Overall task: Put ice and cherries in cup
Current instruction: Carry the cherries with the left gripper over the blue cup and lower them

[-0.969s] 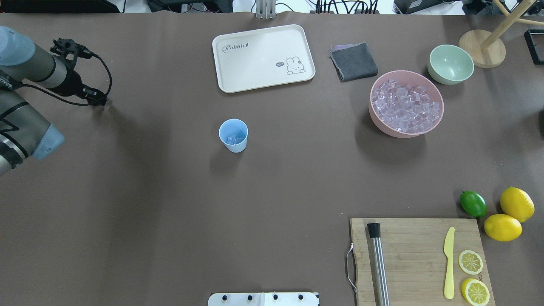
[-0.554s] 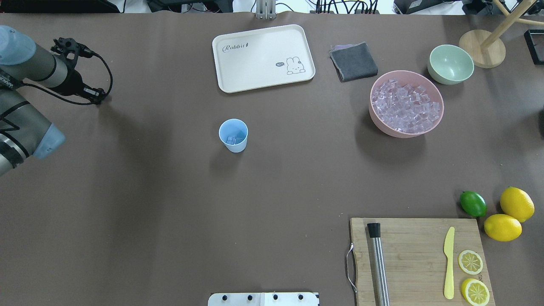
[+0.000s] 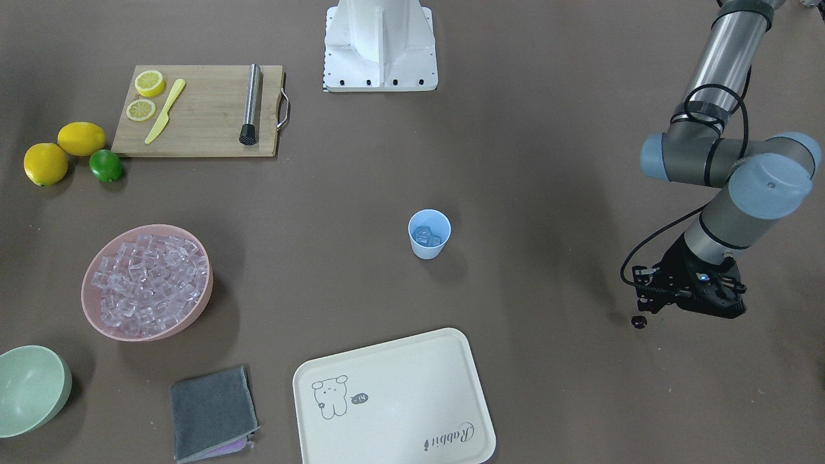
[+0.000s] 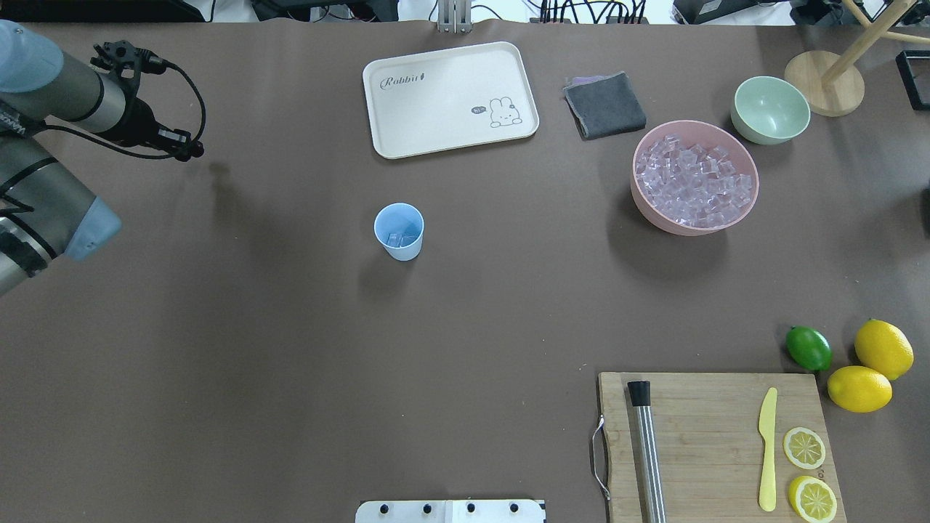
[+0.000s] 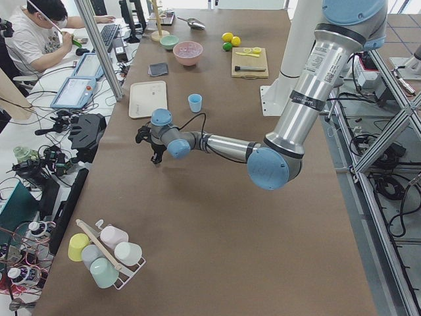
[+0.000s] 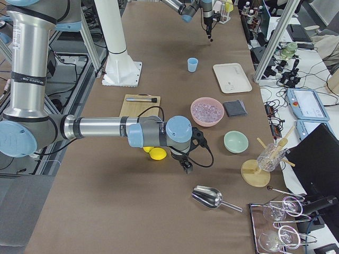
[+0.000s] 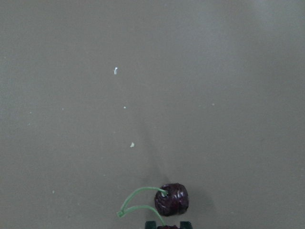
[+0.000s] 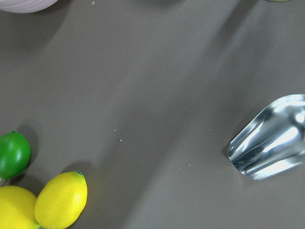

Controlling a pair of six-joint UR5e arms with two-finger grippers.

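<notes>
**Left wrist-mounted view: two-finger left gripper point(image 7: 167, 226) clamped on a pair of tiny dark red cherries point(image 7: 171, 199)**

The left gripper's jaws were drawn together on the fruit. Only the two dark finger ends showed at the bottom edge of the wrist view, with one cherry pinched between them and cut off by the frame. The other cherry hung in full sight just ahead of the tips. It was round, almost black, and glossy with a slightly crinkled sheen. Two thin green stems curved away to its left and met at a pale end.

The overhead view placed this gripper above the far left part of the matte brown table point(image 4: 290, 327), its shadow thrown a little to one side.

Well apart from it, near the table's middle, a small light blue tapered cup point(image 4: 399, 231) without a handle stood upright. A few small, clear, glassy cubes of ice point(image 4: 396, 238) lay at its bottom. Farther right, a wide pink bowl point(image 4: 683, 226) held a heap of the same cubes.

The right gripper point(image 6: 186, 168) appeared only in the exterior right view, low over the table, and whether its jaws were apart or together could not be told. Its wrist camera looked down on a shiny metal scoop point(image 8: 269, 138), a green lime point(image 8: 13, 153) and two yellow lemons point(image 8: 61, 200).
</notes>
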